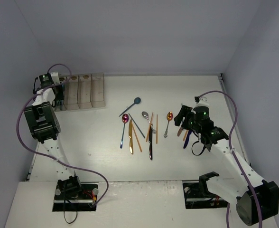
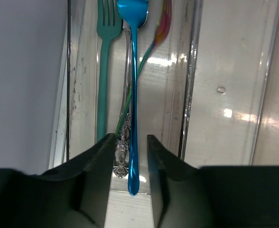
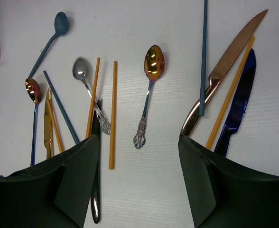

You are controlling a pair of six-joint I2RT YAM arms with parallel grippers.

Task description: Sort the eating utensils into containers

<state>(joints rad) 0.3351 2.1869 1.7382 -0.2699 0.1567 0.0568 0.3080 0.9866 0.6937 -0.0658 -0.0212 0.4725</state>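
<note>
Bins (image 1: 85, 90) stand in a row at the upper left of the top view, joined side by side on the white table (image 1: 82, 152). The left gripper (image 2: 131, 140) hangs over the bin at the left end. Its two fingers are apart. A shiny blue fork (image 2: 134, 71) lies between them and touches neither one, so the gripper is not holding it. The blue fork lies long-ways in the bin, crossing over a silver handle (image 2: 122, 152) with curly patterns. A teal fork (image 2: 103, 71) lies just beside it on the left. A pink shiny piece (image 2: 163, 23) peeks in at the top of the wrist view.

At the middle right of the top view, the right gripper (image 3: 138, 152) hovers over the table with its fingers wide apart and nothing in them. Loose utensils lie under it:
- a gold-pink spoon (image 3: 153, 61)
- a silver spoon (image 3: 80, 69)
- a dark blue spoon (image 3: 59, 23)
- four orange sticks (image 3: 113, 114)
- a copper knife (image 3: 225, 66) with a blue knife (image 3: 239, 104) near it
- a black knife (image 3: 96, 190) at the lower left
</note>
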